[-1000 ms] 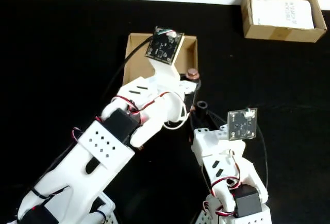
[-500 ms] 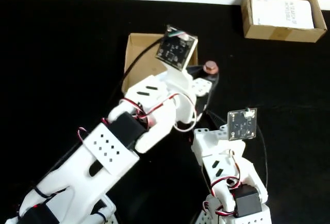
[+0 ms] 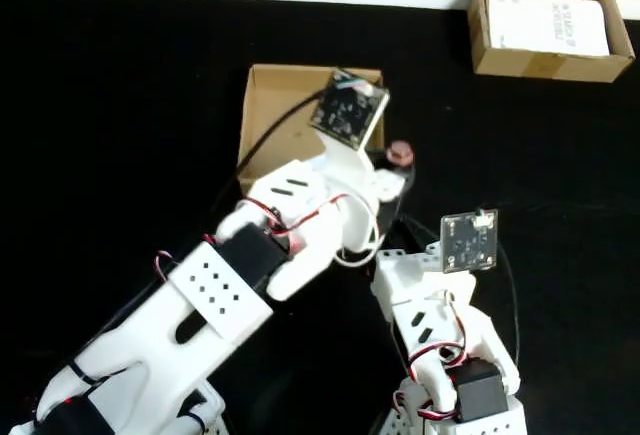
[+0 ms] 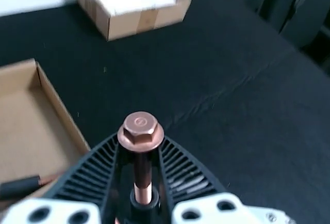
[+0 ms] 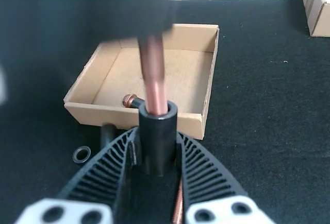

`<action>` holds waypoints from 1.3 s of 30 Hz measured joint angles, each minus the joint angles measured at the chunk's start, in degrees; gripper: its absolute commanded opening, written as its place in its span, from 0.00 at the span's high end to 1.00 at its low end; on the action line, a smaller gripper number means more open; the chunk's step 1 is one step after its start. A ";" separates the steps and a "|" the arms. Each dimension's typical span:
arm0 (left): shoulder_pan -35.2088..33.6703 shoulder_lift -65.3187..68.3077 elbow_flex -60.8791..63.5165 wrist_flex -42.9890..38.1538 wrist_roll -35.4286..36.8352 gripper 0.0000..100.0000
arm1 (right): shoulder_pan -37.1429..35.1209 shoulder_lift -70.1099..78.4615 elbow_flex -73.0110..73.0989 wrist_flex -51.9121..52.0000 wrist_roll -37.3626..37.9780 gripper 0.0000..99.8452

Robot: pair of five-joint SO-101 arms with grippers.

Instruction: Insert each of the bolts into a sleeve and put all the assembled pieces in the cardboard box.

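Black table [image 3: 120, 75] on my feed; left gripper [image 4: 139, 154] pinching the bolt [image 4: 140, 129]; its tip sits in the sleeve [image 5: 157, 123], which my right gripper [image 5: 154, 147] clamps, near the box [image 5: 198, 118].

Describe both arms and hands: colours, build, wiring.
Both arms, left arm and right arm, are white plastic shells with black servo blocks and loose red, white and black wires. The left arm has a hole-patterned plate with a slot. Each wrist carries a dark square camera board. Left hand and right hand: black ribbed fingers on white bases with screw holes.
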 measured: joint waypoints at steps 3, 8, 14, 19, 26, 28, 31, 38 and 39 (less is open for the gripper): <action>0.09 0.00 2.46 0.00 0.09 0.99 | 0.00 0.00 0.00 0.00 0.00 0.99; 0.09 0.00 4.31 0.35 0.09 0.99 | -0.09 0.00 0.00 0.00 0.00 0.99; 0.09 0.00 4.31 2.73 0.09 0.89 | -0.09 0.00 0.00 0.00 0.00 0.99; -0.44 -0.09 1.85 14.86 0.09 0.74 | 0.00 0.00 0.09 0.09 0.00 0.99; -0.44 -0.18 -7.65 33.76 0.09 0.80 | 3.43 0.00 0.09 0.09 0.00 0.99; -1.05 -0.18 -9.85 37.54 0.09 0.83 | 4.31 0.00 -0.35 0.09 0.00 0.99; -4.57 -0.26 -12.40 41.41 0.00 0.91 | 5.01 0.09 -3.08 0.09 0.00 0.99; -18.20 -6.24 -14.07 46.15 -0.18 0.98 | 9.23 12.31 -17.05 0.00 0.00 0.99; -20.40 -7.91 -14.07 46.24 -0.18 0.98 | 9.41 15.74 -19.96 0.00 0.00 0.99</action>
